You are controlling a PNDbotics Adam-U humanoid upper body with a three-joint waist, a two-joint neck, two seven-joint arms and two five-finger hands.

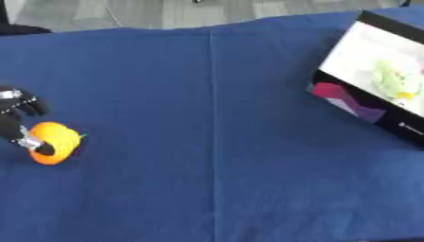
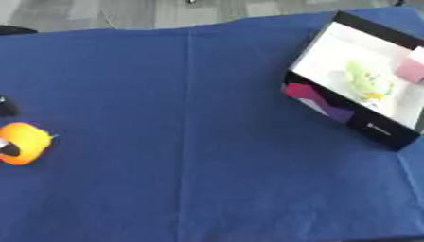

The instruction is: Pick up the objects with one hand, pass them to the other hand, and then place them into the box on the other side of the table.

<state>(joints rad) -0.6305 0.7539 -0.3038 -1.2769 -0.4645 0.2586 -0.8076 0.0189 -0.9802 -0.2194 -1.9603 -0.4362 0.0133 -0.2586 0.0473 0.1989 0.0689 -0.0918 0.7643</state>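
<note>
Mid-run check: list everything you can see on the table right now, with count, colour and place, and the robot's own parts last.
Tablecloth: one, dark blue, covers the whole table, with a crease running from the far edge to the near edge.
Round object: one, orange shading to yellow, at the left edge of the table.
Box: one, black walls with a magenta and purple patch on its side, white inside, at the far right of the table.
Green-yellow item: one, lying inside the box; what it is cannot be made out.
Pink item: one, inside the box by its right side.
Floor: grey, beyond the table's far edge.
Left robot hand: one, black with silver parts, at the left edge, fingers nearly open at the round object.
Right robot hand: not in view.
</note>
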